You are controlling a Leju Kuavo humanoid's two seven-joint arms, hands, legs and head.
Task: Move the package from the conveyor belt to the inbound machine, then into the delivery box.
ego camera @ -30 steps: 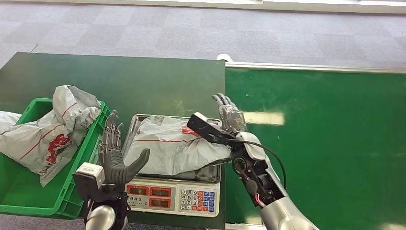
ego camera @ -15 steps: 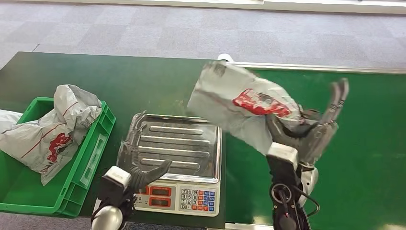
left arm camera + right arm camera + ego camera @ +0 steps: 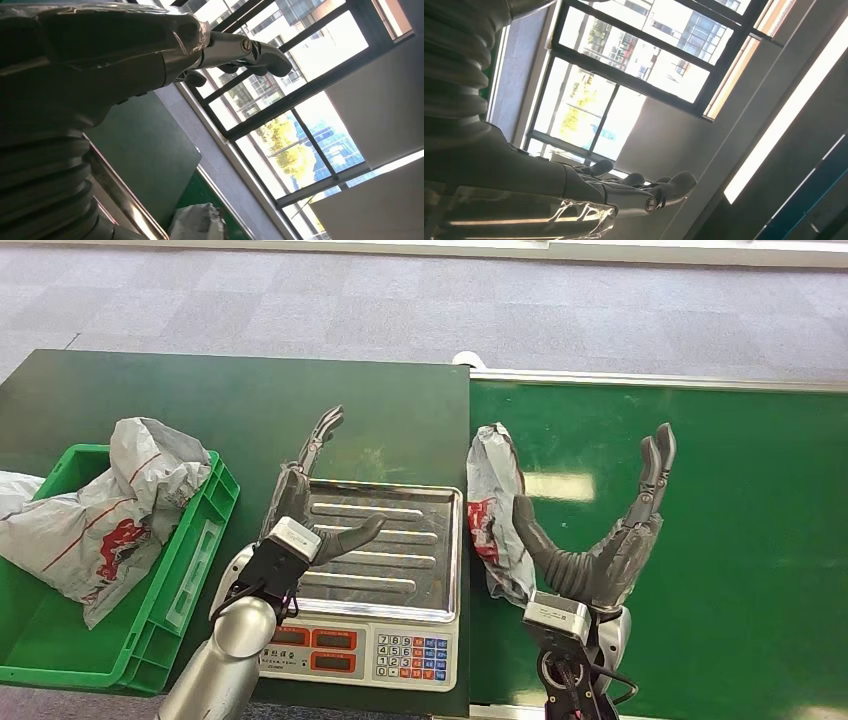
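Note:
A grey plastic package with red print stands on its edge on the green conveyor belt, close to the scale. My right hand is raised just right of it, fingers spread wide and holding nothing, its thumb close beside the bag. My left hand hovers open over the left side of the scale's bare steel tray. In the left wrist view the spread left hand points up and the package shows beyond the tray. The right hand also shows in the right wrist view.
The scale's keypad and red displays face me at the near edge. A green box at the left holds other grey packages. The dark green table stretches behind the scale; grey floor lies beyond.
One second ago the package lay on the scale tray; half a second ago my right hand held it up. Now it stands on the belt, that hand open. My left hand rose over the tray.

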